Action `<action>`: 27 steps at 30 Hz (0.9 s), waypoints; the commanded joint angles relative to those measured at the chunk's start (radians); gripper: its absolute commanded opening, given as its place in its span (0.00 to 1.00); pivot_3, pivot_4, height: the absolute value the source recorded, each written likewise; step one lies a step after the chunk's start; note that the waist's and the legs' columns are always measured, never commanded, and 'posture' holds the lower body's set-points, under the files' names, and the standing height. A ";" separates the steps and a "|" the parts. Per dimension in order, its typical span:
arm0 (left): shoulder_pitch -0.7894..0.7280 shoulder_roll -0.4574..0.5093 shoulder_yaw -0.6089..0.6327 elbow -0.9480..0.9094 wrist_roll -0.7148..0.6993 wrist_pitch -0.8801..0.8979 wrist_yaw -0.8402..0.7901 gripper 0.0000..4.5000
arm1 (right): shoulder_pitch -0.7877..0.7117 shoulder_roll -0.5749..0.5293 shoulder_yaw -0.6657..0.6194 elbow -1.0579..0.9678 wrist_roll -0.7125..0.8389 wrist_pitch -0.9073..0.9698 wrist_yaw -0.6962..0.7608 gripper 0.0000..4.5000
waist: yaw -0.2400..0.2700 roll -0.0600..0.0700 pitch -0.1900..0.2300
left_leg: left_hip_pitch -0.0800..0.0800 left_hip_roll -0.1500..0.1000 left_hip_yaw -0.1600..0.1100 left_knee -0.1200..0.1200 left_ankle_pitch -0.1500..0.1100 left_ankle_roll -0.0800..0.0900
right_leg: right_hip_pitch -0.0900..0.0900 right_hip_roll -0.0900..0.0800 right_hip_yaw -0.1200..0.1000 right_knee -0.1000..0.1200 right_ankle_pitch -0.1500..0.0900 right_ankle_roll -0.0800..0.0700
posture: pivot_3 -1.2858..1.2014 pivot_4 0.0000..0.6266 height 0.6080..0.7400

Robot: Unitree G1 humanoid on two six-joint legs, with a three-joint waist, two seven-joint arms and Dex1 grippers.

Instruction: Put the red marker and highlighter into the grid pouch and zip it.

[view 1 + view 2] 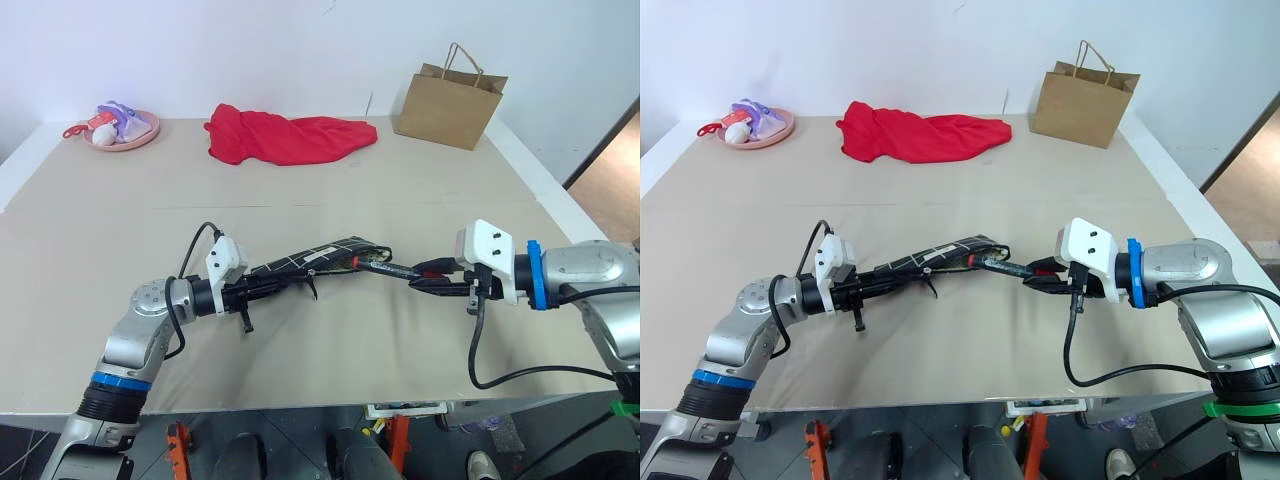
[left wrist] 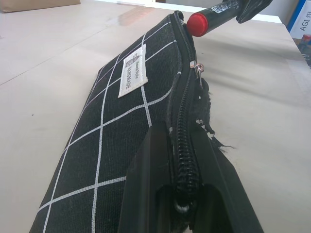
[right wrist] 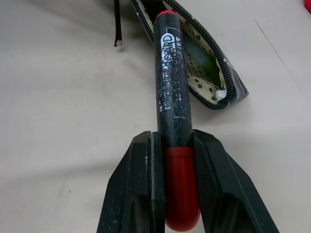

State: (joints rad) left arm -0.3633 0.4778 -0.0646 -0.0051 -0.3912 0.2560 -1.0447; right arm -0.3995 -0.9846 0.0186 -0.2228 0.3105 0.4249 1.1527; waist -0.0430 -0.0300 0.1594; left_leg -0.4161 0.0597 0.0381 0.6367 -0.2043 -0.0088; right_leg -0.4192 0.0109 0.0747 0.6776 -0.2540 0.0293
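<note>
In the head view, nearest the camera, the left gripper (image 1: 268, 288) is clenched on the closed end of the grid pouch (image 1: 318, 257), holding it lifted off the table (image 1: 330, 340) with its open mouth turned toward the other arm; the right gripper (image 1: 432, 277) grasps the red marker (image 1: 405, 270) and points it at that mouth, the tip at or just inside the opening. Far back lie a red cloth (image 1: 285, 136), a paper bag (image 1: 448, 104) and a pink plate (image 1: 140, 137) of small things. In the left wrist view the black fingers (image 2: 146, 194) pinch the zip edge of the pouch, whose white label (image 2: 132, 75) faces up, and a red end of the marker sits at the far opening. In the right wrist view the fingers (image 3: 138, 194) clamp the marker by its red cap, the barrel reaching the mouth, where the dotted lining (image 3: 206, 77) shows and a green shape deep inside is probably the highlighter (image 3: 206, 62). The step in hand looks like inserting the marker; next it needs pushing along the pouch's length, then releasing, then a grip on the zip pull while the pouch is held taut.
</note>
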 commanded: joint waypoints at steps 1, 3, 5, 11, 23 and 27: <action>-0.014 0.002 0.006 -0.031 -0.006 -0.004 0.005 0.00 | -0.031 -0.022 0.023 0.027 -0.063 -0.027 -0.007 0.12 | 0.000 0.000 0.000 | 0.000 0.000 0.000 0.000 0.000 0.000 | 0.000 0.000 0.000 0.000 0.000 0.000 | 0.52 0.24 1.00; -0.014 0.003 0.005 -0.032 -0.007 -0.002 0.006 0.00 | -0.054 -0.014 0.057 0.056 -0.104 -0.034 -0.012 0.12 | -0.001 0.000 0.000 | 0.000 0.000 0.000 0.000 0.000 0.000 | 0.000 0.000 0.000 0.000 0.000 0.000 | 0.52 0.24 1.00; -0.014 0.004 0.004 -0.033 -0.008 0.000 0.007 0.00 | -0.086 0.007 0.083 0.077 -0.118 -0.032 -0.010 0.12 | -0.001 0.000 0.000 | 0.000 0.000 0.000 0.000 0.000 0.000 | 0.000 0.000 0.000 0.000 0.000 0.000 | 0.52 0.24 1.00; -0.019 0.007 0.001 -0.041 -0.012 0.009 0.011 0.00 | -0.189 0.074 0.164 0.135 -0.167 -0.051 0.007 0.12 | -0.001 0.000 0.000 | 0.001 0.000 0.000 0.000 0.000 0.000 | 0.000 0.001 0.000 0.001 0.000 -0.001 | 0.52 0.24 1.00; -0.029 0.004 0.000 -0.040 -0.014 0.015 0.013 0.00 | -0.340 0.217 0.334 0.104 -0.258 -0.018 0.043 0.12 | -0.001 0.000 0.000 | -0.001 0.000 0.000 0.000 0.000 0.000 | -0.002 0.001 0.000 0.002 0.000 -0.001 | 0.52 0.24 1.00; -0.031 0.003 0.001 -0.039 -0.012 0.014 0.013 0.00 | -0.386 0.262 0.338 0.135 -0.270 -0.004 0.032 0.34 | -0.001 0.000 0.000 | -0.001 0.000 0.000 0.000 0.000 0.000 | -0.002 0.000 0.000 0.002 0.000 -0.001 | 0.52 0.24 1.00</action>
State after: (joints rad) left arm -0.3705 0.4811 -0.0731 -0.0124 -0.3926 0.2805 -1.0315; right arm -0.7545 -0.7303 0.3640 -0.0850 0.0446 0.4176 1.1914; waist -0.0435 -0.0299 0.1595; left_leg -0.4171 0.0600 0.0383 0.6372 -0.2043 -0.0088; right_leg -0.4211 0.0111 0.0746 0.6799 -0.2542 0.0284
